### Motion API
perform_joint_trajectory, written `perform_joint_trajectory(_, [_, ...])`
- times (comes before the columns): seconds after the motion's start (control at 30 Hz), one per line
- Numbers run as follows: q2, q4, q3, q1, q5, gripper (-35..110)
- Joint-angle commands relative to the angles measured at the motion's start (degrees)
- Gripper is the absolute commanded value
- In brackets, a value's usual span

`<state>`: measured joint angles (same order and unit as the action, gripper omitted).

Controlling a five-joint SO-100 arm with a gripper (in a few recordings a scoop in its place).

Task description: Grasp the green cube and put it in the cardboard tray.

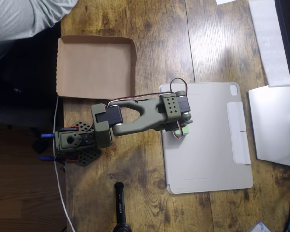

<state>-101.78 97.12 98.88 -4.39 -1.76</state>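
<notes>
The green cube [183,131] peeks out from under the tip of my olive-green gripper [181,126], over the pale grey tablet cover [208,159]. The gripper's head hides its fingers from above, so whether they have the cube between them cannot be made out. The cardboard tray [63,67] lies at the upper left of the wooden table with nothing inside it, well away from the gripper.
My arm's base [72,142] stands at the table's left edge with a white cable beside it. A person's grey sleeve [19,19] is at the top left. A black cylindrical object [120,203] stands at the bottom, and white items lie at the right edge.
</notes>
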Motion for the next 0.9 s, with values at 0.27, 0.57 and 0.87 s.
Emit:
perform_joint_trajectory(0.27, [-9.2, -8.1, 12.0, 3.6, -3.2, 7])
perform_joint_trajectory(0.57, [-10.2, -6.7, 9.1, 1.4, -4.2, 8])
perform_joint_trajectory(0.87, [-7.5, -6.9, -5.0, 1.2, -6.2, 11])
